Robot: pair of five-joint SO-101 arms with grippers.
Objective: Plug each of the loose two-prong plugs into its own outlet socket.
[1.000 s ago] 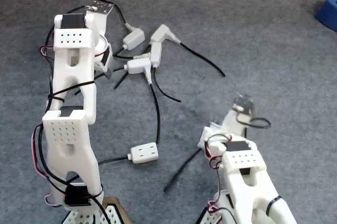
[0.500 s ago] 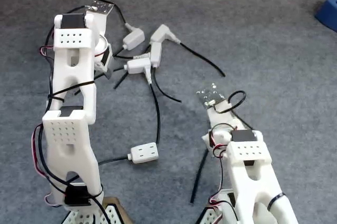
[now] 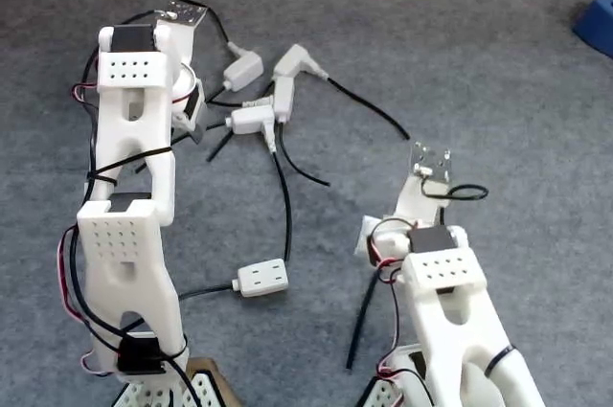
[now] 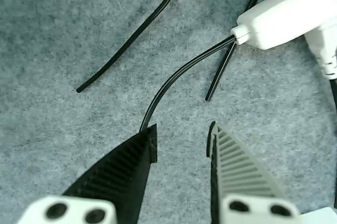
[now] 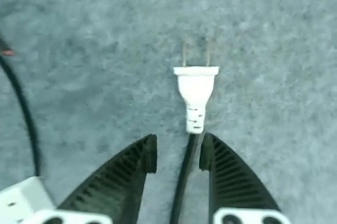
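Two-prong plug: light, rigid body, limp cord; take your hold on the body. Right gripper parted astride the cord; left gripper parted, empty.

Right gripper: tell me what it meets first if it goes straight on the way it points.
The white two-prong plug, most likely: it lies straight ahead of the right gripper, its black cord running back between the open jaws. Height above it is unclear.

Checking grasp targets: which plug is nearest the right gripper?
The white plug on the black cord, straight ahead of the right gripper, prongs pointing away from it. The other white plugs lie clustered far off, by the left gripper.
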